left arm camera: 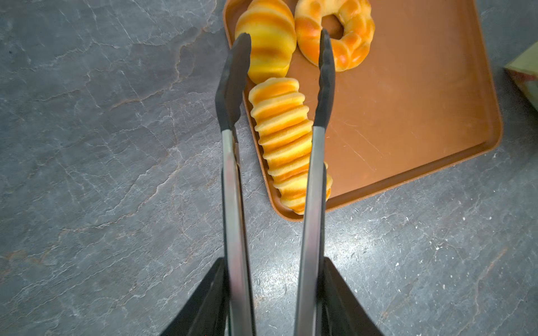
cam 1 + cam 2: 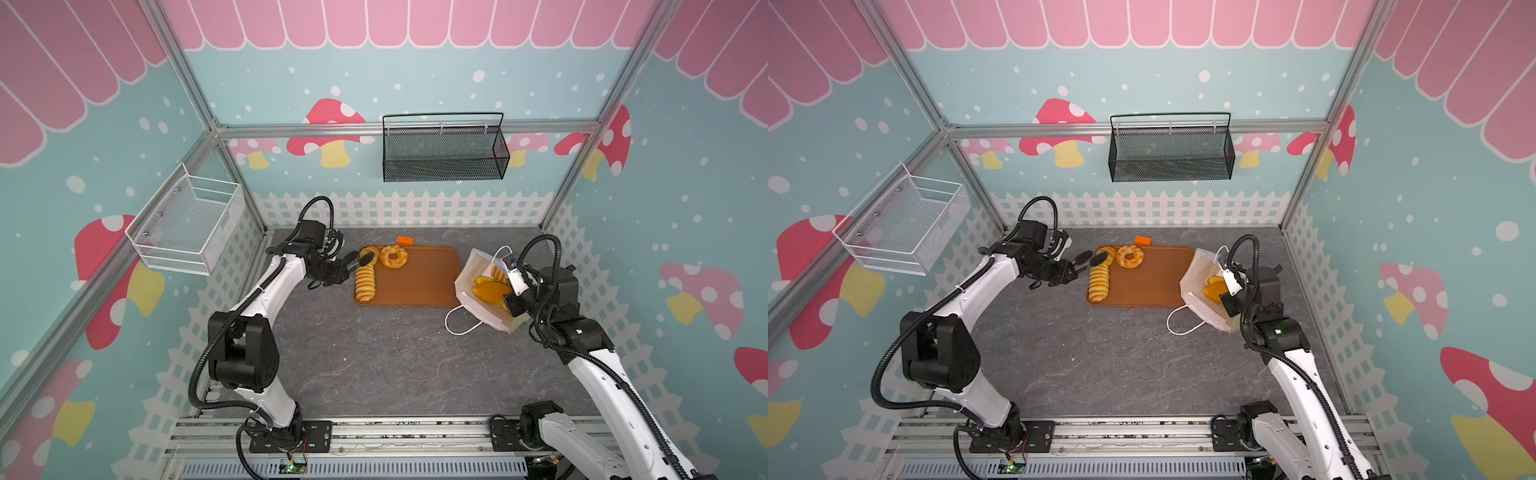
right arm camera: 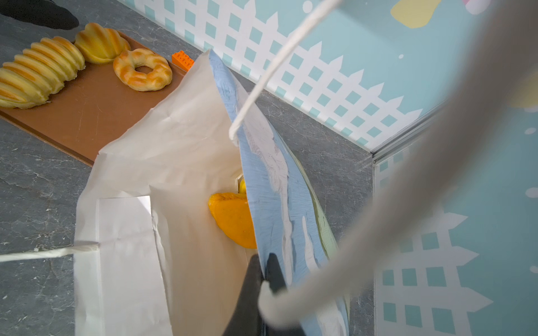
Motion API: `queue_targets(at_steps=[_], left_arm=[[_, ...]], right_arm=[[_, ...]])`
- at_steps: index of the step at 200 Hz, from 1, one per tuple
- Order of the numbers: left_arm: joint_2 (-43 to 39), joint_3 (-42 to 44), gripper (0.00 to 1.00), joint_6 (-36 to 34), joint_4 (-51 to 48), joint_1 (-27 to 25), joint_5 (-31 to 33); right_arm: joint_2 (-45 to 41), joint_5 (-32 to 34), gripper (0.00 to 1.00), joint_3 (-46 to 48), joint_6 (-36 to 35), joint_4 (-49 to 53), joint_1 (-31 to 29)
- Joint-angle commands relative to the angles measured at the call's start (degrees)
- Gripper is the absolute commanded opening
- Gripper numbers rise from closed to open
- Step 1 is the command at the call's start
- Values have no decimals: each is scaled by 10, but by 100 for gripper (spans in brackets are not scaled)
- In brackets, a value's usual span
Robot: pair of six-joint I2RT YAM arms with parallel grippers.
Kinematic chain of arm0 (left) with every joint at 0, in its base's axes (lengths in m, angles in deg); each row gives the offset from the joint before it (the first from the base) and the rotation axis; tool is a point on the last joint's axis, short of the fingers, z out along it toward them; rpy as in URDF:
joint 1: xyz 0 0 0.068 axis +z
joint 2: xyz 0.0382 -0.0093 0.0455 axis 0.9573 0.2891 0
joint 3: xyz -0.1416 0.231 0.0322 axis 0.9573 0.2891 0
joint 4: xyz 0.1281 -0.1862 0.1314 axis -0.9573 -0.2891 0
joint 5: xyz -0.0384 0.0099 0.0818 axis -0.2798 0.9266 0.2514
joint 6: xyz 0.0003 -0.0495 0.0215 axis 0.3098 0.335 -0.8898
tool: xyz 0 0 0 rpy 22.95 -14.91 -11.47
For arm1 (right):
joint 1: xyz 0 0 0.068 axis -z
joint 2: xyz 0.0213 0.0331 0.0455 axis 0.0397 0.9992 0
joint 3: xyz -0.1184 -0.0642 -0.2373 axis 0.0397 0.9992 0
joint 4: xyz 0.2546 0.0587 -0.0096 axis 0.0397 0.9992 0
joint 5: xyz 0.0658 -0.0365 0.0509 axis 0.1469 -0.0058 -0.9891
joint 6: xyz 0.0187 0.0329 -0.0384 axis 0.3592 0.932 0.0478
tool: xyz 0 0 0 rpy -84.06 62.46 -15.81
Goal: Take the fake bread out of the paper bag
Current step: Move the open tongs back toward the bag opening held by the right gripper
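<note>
Part of fake bread inside paper bag, orange pc against its printed wall. Already out: ridged roll, croissant & ring doughnut, grouped on tray at the end far from bag. Bag tipped w/ mouth toward tray, prob. for a short reach-in. Pinched tight on bag's printed wall: right gripper, likely to keep mouth open & stop sliding. Across tray from bag: left gripper, closed round tongs. Tong tips apart & empty over roll & croissant, so next trip to bag seems due.
</note>
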Motion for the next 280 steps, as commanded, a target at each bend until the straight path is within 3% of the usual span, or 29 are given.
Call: queue_targets(at_steps=[1, 35, 57, 84, 129, 176, 234, 280], left_arm=[[-41, -7, 46, -4, 8, 3, -16], [-95, -14, 46, -6, 4, -32, -33], [-122, -17, 46, -12, 4, -83, -11], [-152, -21, 45, -21, 8, -163, 32], [-187, 22, 45, -72, 87, -351, 110], [-171, 40, 44, -130, 117, -465, 195], [-127, 51, 42, -156, 141, -515, 235], [-31, -34, 42, -127, 103, -511, 233]], right_arm=[[-5, -6, 0, -18, -9, 4, 0], [-7, -8, 0, -21, -8, 3, 0], [-8, -10, 0, -24, -6, 1, 0], [-11, -12, 0, -25, -4, 0, -1], [-20, -21, 0, -16, -3, -10, 0], [-32, -27, 0, -2, -11, -18, 0], [-31, -31, 0, 0, -11, -17, 0], [-29, -36, 0, -1, -11, -12, 0]])
